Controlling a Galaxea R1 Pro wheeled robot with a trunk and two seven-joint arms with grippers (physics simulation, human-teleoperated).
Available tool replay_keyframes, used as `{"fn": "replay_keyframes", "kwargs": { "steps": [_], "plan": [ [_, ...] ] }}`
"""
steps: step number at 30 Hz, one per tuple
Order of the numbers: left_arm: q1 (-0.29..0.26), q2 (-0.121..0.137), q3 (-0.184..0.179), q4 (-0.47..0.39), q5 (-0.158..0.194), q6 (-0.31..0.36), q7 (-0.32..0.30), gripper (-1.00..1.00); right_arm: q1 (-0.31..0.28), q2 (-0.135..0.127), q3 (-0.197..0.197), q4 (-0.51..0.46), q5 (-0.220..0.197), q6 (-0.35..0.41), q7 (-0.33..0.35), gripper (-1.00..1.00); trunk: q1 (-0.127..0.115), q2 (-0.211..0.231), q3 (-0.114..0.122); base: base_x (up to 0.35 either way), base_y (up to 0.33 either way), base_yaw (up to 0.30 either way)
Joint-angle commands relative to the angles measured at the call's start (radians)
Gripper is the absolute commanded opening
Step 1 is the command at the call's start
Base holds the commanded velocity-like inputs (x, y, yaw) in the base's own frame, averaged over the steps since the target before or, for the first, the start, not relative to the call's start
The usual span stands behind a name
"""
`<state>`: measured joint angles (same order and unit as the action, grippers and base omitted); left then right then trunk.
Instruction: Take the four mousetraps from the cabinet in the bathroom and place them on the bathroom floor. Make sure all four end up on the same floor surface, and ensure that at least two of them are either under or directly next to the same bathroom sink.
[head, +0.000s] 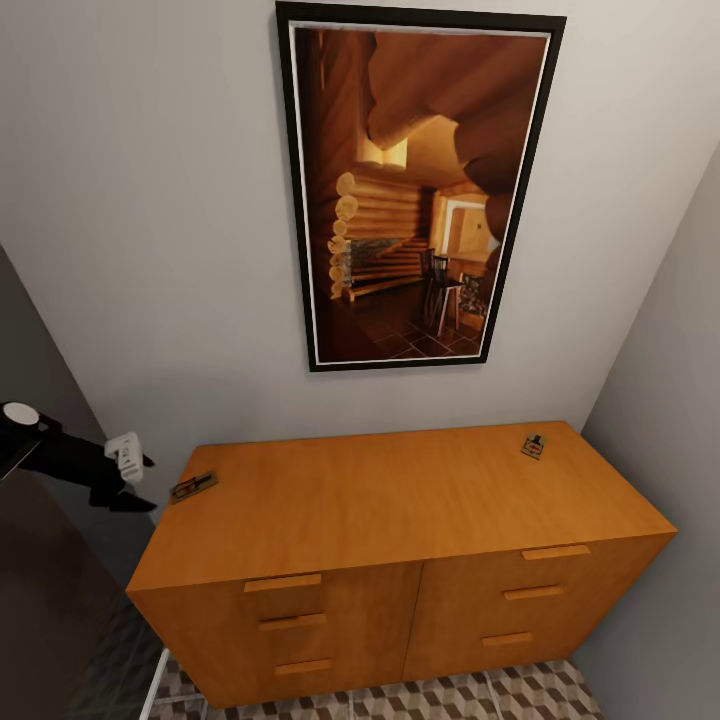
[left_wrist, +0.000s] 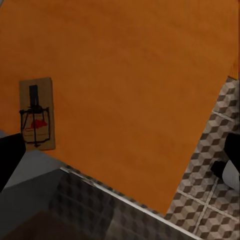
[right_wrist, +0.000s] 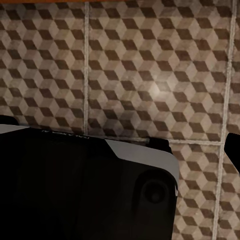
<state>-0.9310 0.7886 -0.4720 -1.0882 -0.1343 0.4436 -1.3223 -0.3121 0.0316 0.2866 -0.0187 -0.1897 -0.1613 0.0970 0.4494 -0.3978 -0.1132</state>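
Note:
The orange-brown cabinet (head: 400, 500) stands against the wall with two mousetraps on its flat top. One mousetrap (head: 193, 486) lies at the top's left edge, the other mousetrap (head: 533, 446) near the back right corner. My left gripper (head: 140, 482) hovers open just left of the cabinet, close to the left trap, holding nothing. In the left wrist view that mousetrap (left_wrist: 36, 114) lies flat on the cabinet top (left_wrist: 140, 75), and the left gripper (left_wrist: 120, 160) has its fingers wide apart at the picture's edges. In the right wrist view one finger (right_wrist: 233, 150) hangs over the cube-patterned floor (right_wrist: 150, 65).
A large framed picture (head: 415, 190) hangs on the wall above the cabinet. A grey wall (head: 670, 400) closes in on the cabinet's right. Tiled floor (head: 480, 695) runs along the cabinet's front. My dark base (right_wrist: 75, 190) covers part of the floor below the right wrist.

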Motion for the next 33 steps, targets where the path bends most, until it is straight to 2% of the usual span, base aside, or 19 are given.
{"fn": "replay_keyframes", "kwargs": {
  "steps": [1, 5, 8, 13, 22, 33],
  "plan": [
    [-0.002, -0.001, -0.003, -0.001, -0.002, 0.01, -0.009, 1.0, -0.001, 0.0, 0.006, 0.002, -0.011, -0.004, 0.004, 1.0, 0.001, -0.002, -0.002, 0.0, 0.0, 0.0],
    [-0.002, -0.017, -0.007, -0.002, -0.002, 0.01, -0.055, 1.0, -0.001, 0.0, 0.006, 0.002, -0.01, -0.004, 0.004, 1.0, 0.001, -0.002, -0.002, 0.0, 0.0, 0.0],
    [-0.002, -0.033, -0.008, -0.003, -0.004, 0.009, -0.138, 1.0, -0.002, 0.001, 0.006, 0.002, -0.01, -0.004, 0.004, 1.0, 0.001, -0.002, -0.002, 0.0, 0.0, 0.0],
    [-0.002, -0.052, -0.008, -0.001, -0.006, 0.007, -0.217, 1.0, -0.002, 0.001, 0.006, 0.002, -0.01, -0.004, 0.004, 1.0, 0.001, -0.002, -0.002, 0.0, 0.0, 0.0],
    [-0.002, -0.06, -0.008, -0.002, -0.006, 0.004, -0.246, 1.0, -0.002, 0.001, 0.006, 0.002, -0.01, -0.004, 0.004, 1.0, 0.001, -0.002, -0.002, 0.0, 0.0, 0.0],
    [-0.002, -0.063, -0.008, 0.004, -0.007, -0.008, -0.245, 1.0, -0.001, 0.001, 0.006, 0.002, -0.01, -0.004, 0.004, 1.0, 0.001, -0.002, -0.002, 0.0, 0.0, 0.0]
  ]
}}
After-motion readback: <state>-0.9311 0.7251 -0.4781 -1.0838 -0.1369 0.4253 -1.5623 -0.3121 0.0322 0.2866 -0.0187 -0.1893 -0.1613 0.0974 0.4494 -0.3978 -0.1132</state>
